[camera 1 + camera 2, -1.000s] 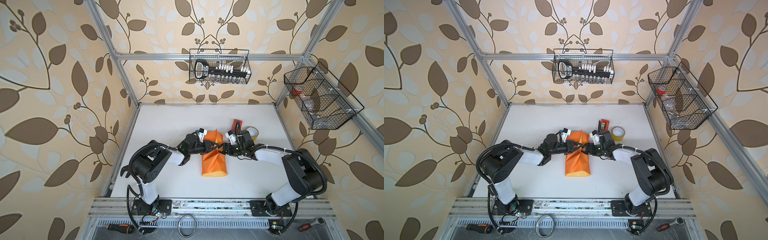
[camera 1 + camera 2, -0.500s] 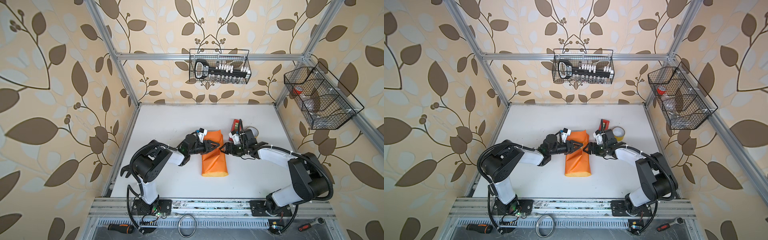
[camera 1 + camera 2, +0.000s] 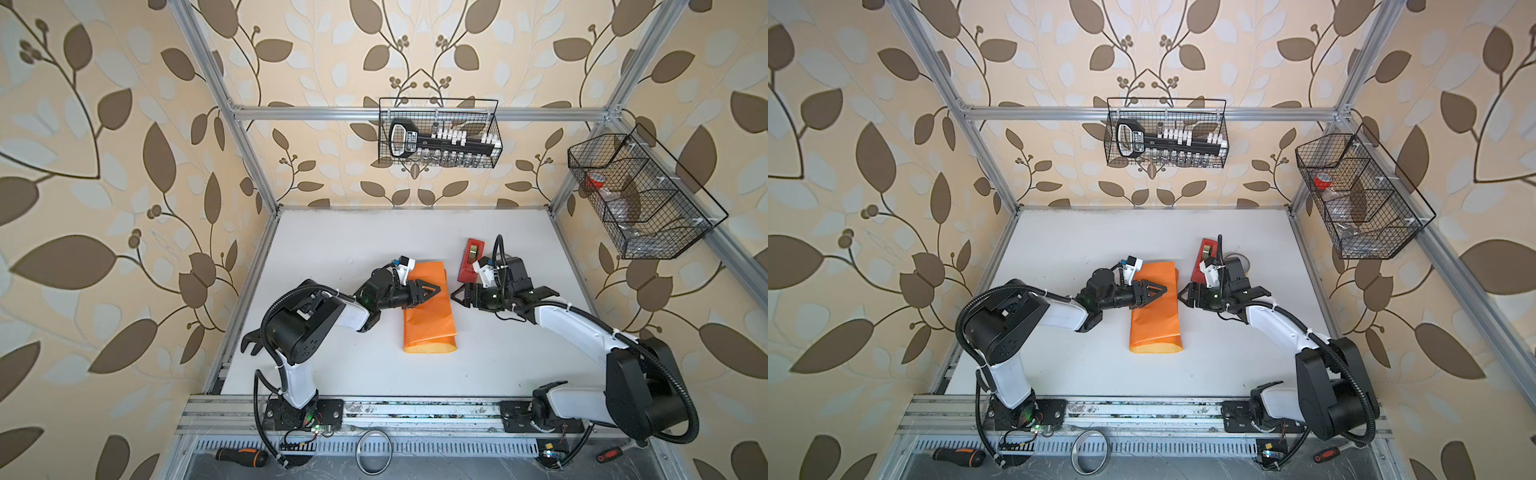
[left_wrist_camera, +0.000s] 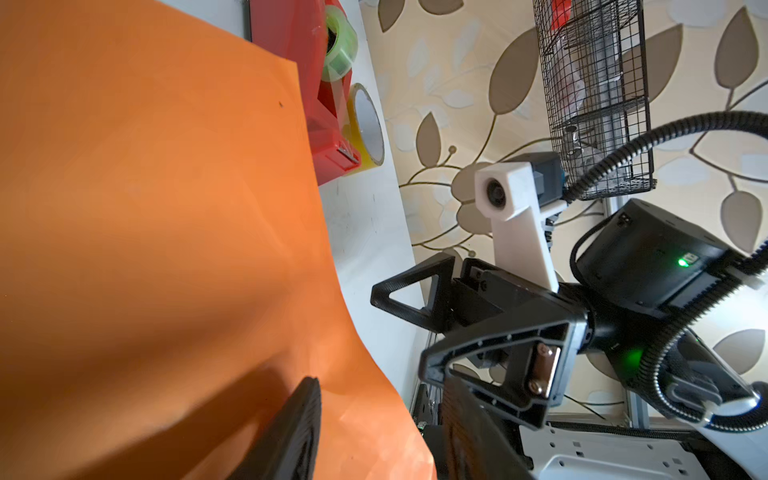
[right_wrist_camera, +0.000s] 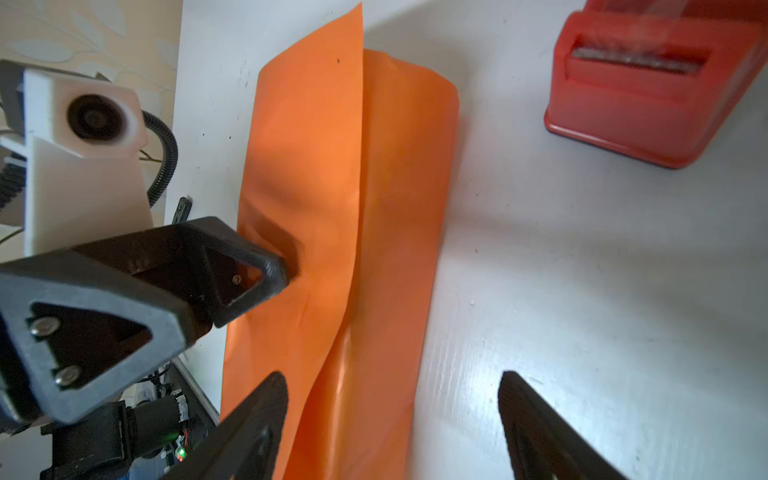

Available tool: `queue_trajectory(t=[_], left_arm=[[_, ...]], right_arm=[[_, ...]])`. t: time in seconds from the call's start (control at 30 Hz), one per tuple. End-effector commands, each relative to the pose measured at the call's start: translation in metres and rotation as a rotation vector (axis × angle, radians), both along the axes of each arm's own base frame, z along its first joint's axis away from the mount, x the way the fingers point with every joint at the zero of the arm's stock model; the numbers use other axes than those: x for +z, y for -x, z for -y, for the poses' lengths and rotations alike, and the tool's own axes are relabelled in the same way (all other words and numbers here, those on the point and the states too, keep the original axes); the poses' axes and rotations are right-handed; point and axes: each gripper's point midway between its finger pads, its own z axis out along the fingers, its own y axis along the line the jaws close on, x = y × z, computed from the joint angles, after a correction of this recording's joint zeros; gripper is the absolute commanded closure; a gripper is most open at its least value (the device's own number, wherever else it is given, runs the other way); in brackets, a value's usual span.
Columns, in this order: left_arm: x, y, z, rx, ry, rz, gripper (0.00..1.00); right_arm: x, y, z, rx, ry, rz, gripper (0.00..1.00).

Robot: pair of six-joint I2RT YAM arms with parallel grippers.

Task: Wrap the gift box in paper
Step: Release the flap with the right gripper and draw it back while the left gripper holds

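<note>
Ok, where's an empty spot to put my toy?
Bare table behind the paper up to the back wall, and between it and the front rail. Crowded between paper and red tape dispenser: the right gripper sits there.

The left arm (image 3: 353,316) and the right arm (image 3: 577,328) had white shells, black joints and black ribbed cables (image 4: 665,126). The right gripper (image 4: 399,326) had black triangle-shaped fingers (image 4: 409,274) with metal screws (image 4: 542,352), and a white camera block (image 4: 505,191) on its wrist

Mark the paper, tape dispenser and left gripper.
paper (image 3: 430,328): in a top view, orange upper face
tape dispenser (image 5: 648,116): right wrist view, red body
left gripper (image 3: 432,293): in a top view, between fingertips
</note>
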Motion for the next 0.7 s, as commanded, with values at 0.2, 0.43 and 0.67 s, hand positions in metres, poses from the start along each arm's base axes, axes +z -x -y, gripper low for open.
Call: queue_trajectory(t=[0.2,0.43,0.67], left_arm=[[-0.111,0.034,-0.023,-0.003,-0.288,-0.257,0.49],[-0.105,0.032,-0.021,-0.005,-0.292,-0.244,0.49],[-0.082,0.023,-0.013,-0.014,-0.276,-0.205,0.48]], right_arm=[[0.005,-0.004,-0.023,0.032,-0.076,0.045,0.14],[-0.025,-0.014,-0.034,0.046,-0.051,-0.011,0.13],[-0.068,0.005,-0.019,0.02,-0.004,-0.099,0.2]])
